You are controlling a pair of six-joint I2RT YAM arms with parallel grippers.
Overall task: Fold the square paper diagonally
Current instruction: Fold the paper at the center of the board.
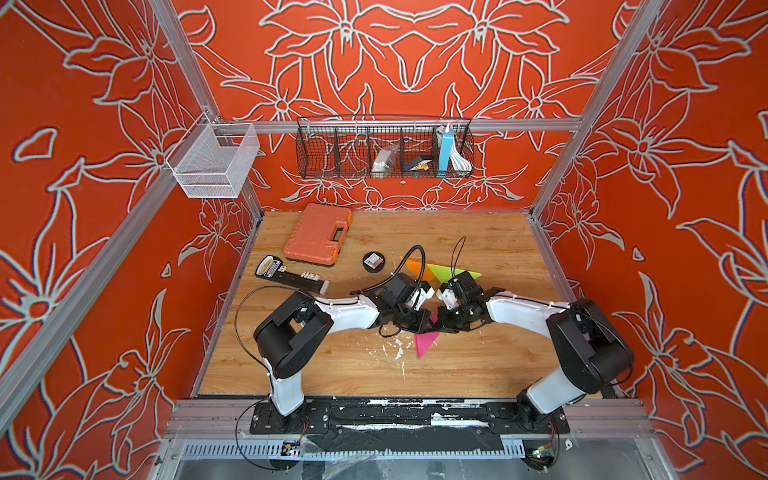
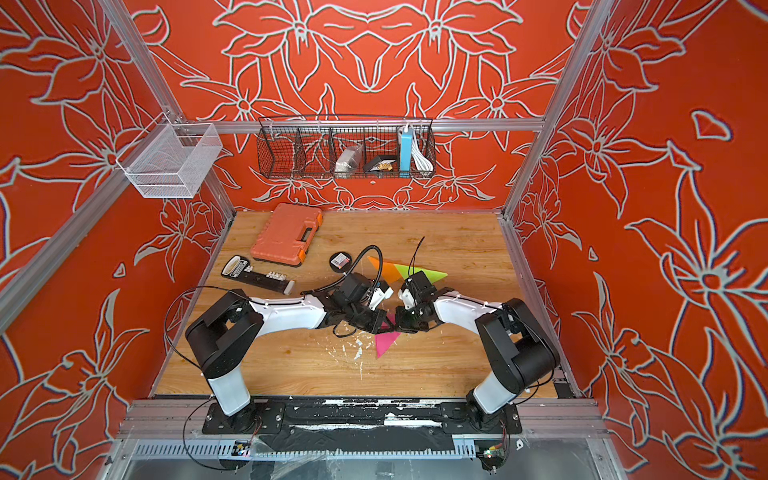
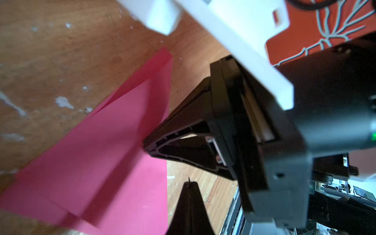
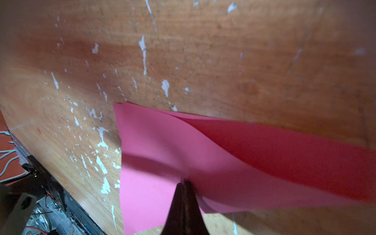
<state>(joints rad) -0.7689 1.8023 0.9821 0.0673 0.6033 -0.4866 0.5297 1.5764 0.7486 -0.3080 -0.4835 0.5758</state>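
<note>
Though doubled into a loose triangle with its upper layer bowed, thin pink square paper [image 1: 424, 344] on scuffed wooden table [image 1: 478, 365], under tips of tight-closed right gripper [image 4: 184, 183], just beside likewise closed left gripper [image 3: 189, 184]: light, limp, slippery; best pressed near free corners; tip and apparent long axis pointing away from both tools toward table's near edge.
</note>
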